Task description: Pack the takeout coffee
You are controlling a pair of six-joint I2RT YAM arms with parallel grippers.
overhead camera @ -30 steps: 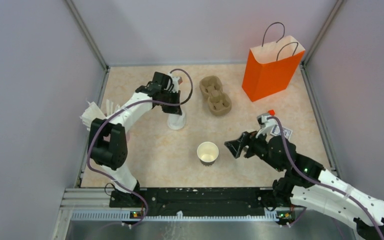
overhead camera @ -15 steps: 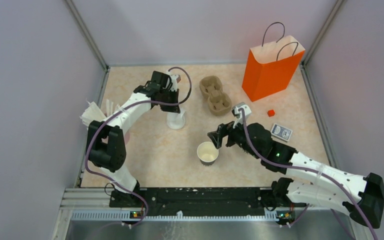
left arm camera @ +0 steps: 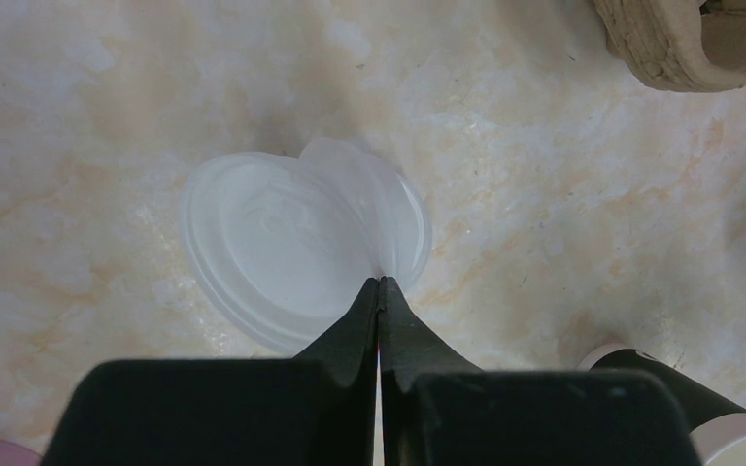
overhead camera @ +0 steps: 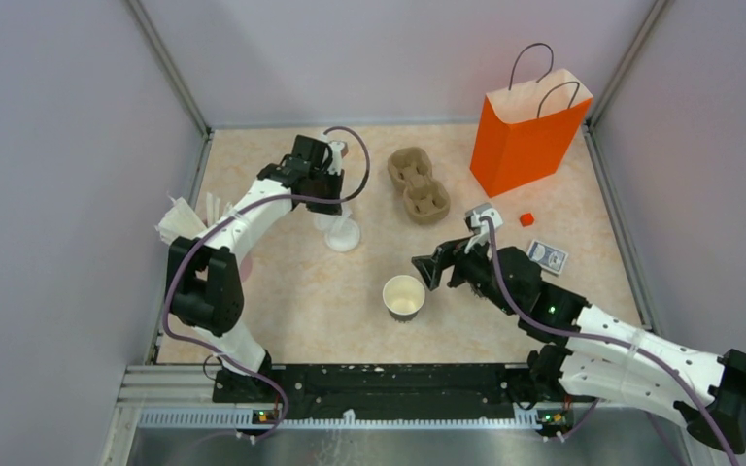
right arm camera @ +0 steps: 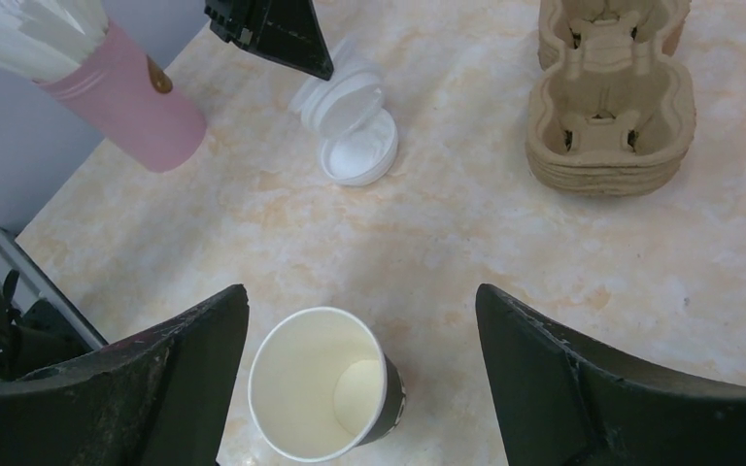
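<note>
**Top external**
- Table (overhead camera: 301, 301): pale marbled surface.
- Paper cup (overhead camera: 404, 297): 1, upright, open-topped, no lid on it; stands just toward 6 o'clock of the table's centre.
- Right gripper (overhead camera: 430, 269): at the cup's 1 o'clock, close beside its rim and apart from it; jaws spread wide, nothing between them.
- White lid (overhead camera: 331, 221): at the cup's 10 o'clock, tilted, under the left gripper (overhead camera: 338, 208).
- Second lid (overhead camera: 346, 237): flat on the table, touching the first.
- Pulp tray (overhead camera: 418, 184): at the cup's 12 o'clock, 2 wells.
- Orange bag (overhead camera: 526, 136): upright at the table's 1 o'clock corner, mouth open.
- Orange cube (overhead camera: 526, 218) and card box (overhead camera: 547, 256): at the cup's 2 o'clock, beyond the right gripper.

**Left wrist**
- Left gripper (left arm camera: 379, 291): jaws pressed together to a thin line, pinching a lid rim.
- White lid (left arm camera: 272, 243): translucent, larger in view, overlapping the second lid (left arm camera: 398, 218) at its 2 o'clock.
- Paper cup (left arm camera: 665, 388): dark base band at the 5 o'clock corner.
- Pulp tray (left arm camera: 680, 44): at the 1 o'clock corner.

**Right wrist**
- Right gripper (right arm camera: 359, 291): fingers far apart, empty.
- Paper cup (right arm camera: 321, 398): between and below the fingers, toward 6 o'clock, bare pale inside.
- Left gripper (right arm camera: 322, 70): tip on the white lid (right arm camera: 340, 97), holding it raised and slanted above the second lid (right arm camera: 359, 155).
- Pink holder (right arm camera: 121, 107): at 10 o'clock, white sticks inside.
- Pulp tray (right arm camera: 612, 97): at 2 o'clock.
</note>
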